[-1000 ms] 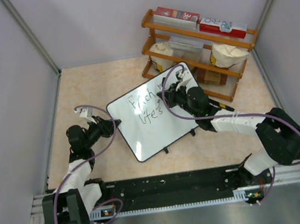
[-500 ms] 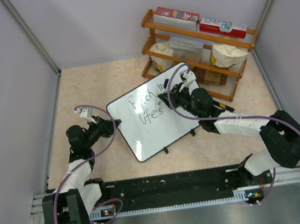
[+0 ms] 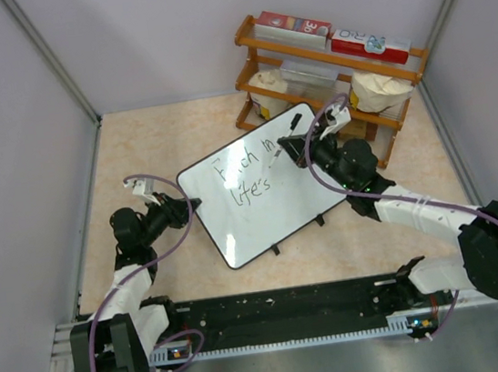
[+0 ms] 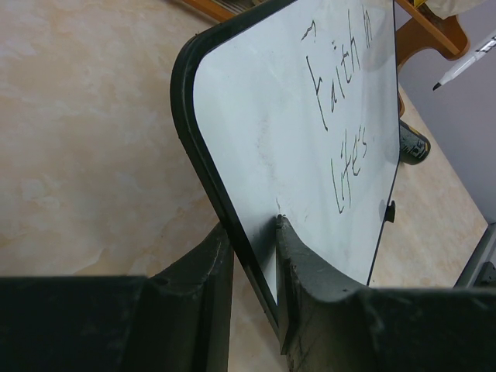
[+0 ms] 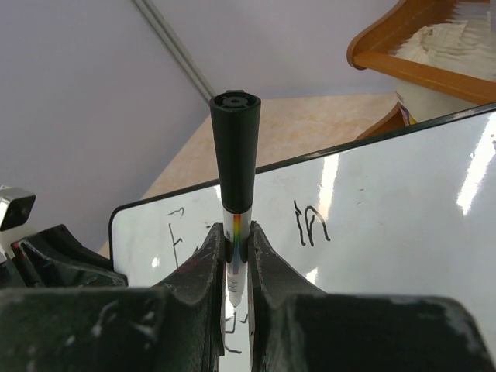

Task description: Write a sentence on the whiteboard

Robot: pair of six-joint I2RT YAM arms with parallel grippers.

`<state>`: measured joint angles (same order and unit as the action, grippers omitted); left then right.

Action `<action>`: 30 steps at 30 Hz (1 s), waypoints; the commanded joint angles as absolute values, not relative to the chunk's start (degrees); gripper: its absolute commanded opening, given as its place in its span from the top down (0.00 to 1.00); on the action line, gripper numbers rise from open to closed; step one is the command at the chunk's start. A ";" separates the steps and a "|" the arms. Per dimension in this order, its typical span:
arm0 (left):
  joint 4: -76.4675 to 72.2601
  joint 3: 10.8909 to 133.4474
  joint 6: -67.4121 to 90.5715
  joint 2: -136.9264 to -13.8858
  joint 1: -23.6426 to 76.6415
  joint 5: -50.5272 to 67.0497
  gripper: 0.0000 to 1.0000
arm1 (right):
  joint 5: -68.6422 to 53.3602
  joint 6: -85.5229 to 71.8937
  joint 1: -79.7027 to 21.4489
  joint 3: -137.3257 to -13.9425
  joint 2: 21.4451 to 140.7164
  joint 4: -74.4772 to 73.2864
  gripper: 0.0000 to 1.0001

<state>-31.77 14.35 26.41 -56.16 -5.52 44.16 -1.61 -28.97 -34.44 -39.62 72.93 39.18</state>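
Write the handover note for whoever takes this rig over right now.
Left tool: shut on the edge of the whiteboard, holding it tilted up on the table.
Right tool: shut on the marker, with its tip off the board by the far right corner.
Done: the sentence reads "Faith in", then "life's" below.
Left: probably more words after "life's". Bring the marker back down there.

Lab robot cell: plain lilac-grey partition walls [image 3: 166, 41], black metal mounting rail [image 3: 293, 310], orange wooden shelf rack [image 3: 332, 53] staged at the beige tabletop's [image 3: 160, 138] far right corner.
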 commanded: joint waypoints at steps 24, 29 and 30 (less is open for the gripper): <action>-31.46 14.33 21.80 -57.04 -5.27 42.71 1.00 | -0.18 -24.87 -30.41 -32.96 64.07 37.18 1.00; -31.46 14.24 21.80 -56.95 -5.27 42.71 1.00 | -0.18 -24.26 -30.41 -33.13 64.34 37.44 1.00; -31.46 14.24 21.80 -56.95 -5.36 42.71 1.00 | -0.18 -24.17 -30.32 -33.31 64.60 37.44 1.00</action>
<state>-31.81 14.35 26.44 -56.16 -5.52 44.18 -0.49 -25.50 -31.22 -32.71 65.84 34.54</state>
